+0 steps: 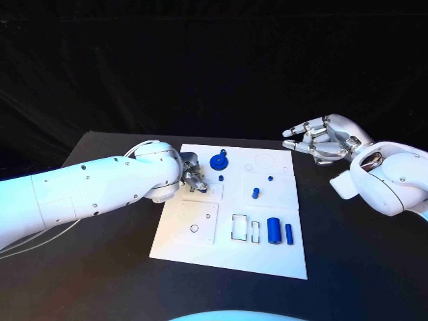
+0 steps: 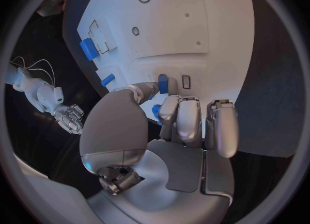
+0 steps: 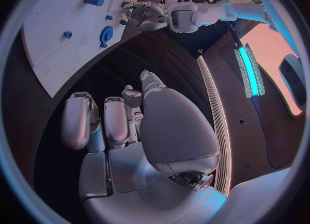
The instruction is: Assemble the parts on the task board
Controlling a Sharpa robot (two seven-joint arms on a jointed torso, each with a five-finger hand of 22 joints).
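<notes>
On the task board's left edge: left robot hand (image 1: 196,179), fingers curled down onto the board, grasp cannot be told | right robot hand (image 1: 320,138) off the board's far right corner, above the surface (image 1: 368,261), fingers loosely spread, holding nothing | task board (image 1: 196,244) mid-surface; blue parts (image 1: 279,232) near its near right corner.

left hand (image 1: 196,179): fingertips hidden behind its own wrist in the head view; a hold on the small blue part (image 2: 157,111) beneath its fingers cannot be told | task board (image 2: 194,43): far-left area partly covered by the left hand | right hand (image 1: 320,140): palm side turned away, contents not discernible
</notes>
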